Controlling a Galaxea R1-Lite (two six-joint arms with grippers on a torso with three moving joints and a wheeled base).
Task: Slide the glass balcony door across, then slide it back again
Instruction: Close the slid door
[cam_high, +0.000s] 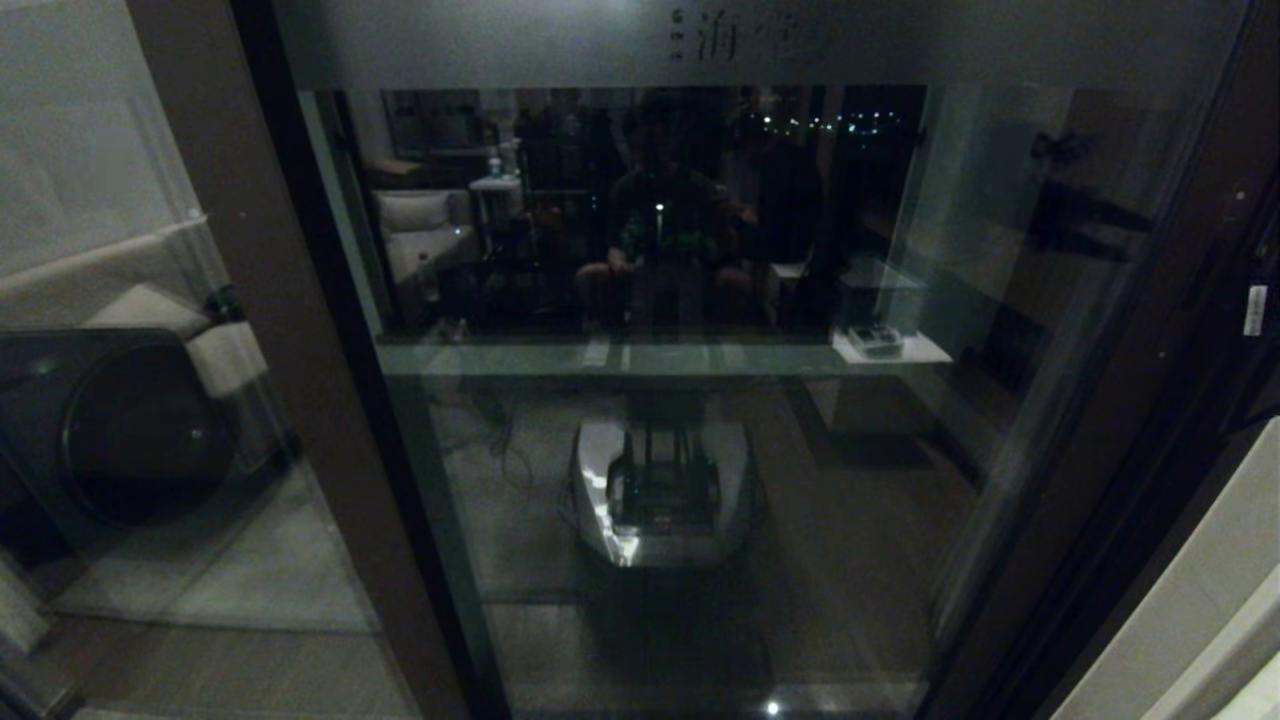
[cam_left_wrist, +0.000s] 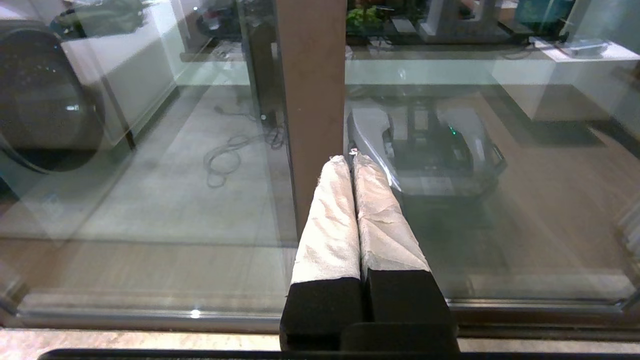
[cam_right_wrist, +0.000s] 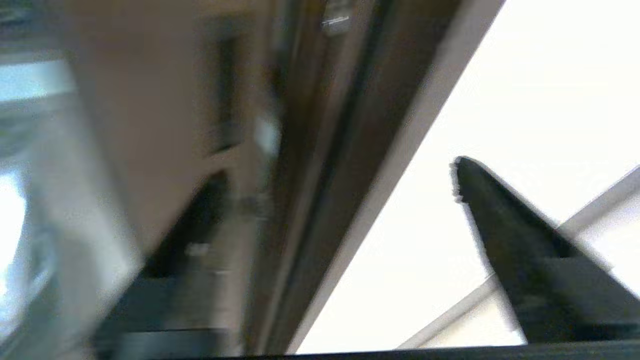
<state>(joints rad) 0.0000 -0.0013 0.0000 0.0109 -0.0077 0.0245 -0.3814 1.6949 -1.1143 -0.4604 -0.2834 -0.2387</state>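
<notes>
The glass balcony door (cam_high: 1000, 330) fills the head view, with a dark stile (cam_high: 1130, 420) on its right edge. Neither gripper shows there. In the left wrist view my left gripper (cam_left_wrist: 350, 159) is shut, its tape-wrapped fingers (cam_left_wrist: 330, 220) pressed together with nothing between them. It is held low, its tips in front of a brown upright (cam_left_wrist: 310, 75) of the frame. The right wrist view is blurred by motion. There my right gripper (cam_right_wrist: 335, 175) stands open beside the door's brown stile (cam_right_wrist: 150, 150), which bears a recessed black handle (cam_right_wrist: 225, 90). One dark finger (cam_right_wrist: 505, 235) shows against a white wall.
A dark round-fronted washing machine (cam_high: 130, 430) stands behind the left glass panel (cam_high: 240, 560). The door's bottom track (cam_left_wrist: 150, 315) runs along the floor. A white wall (cam_high: 1180, 600) borders the frame on the right. The glass reflects the robot's base (cam_high: 660, 490).
</notes>
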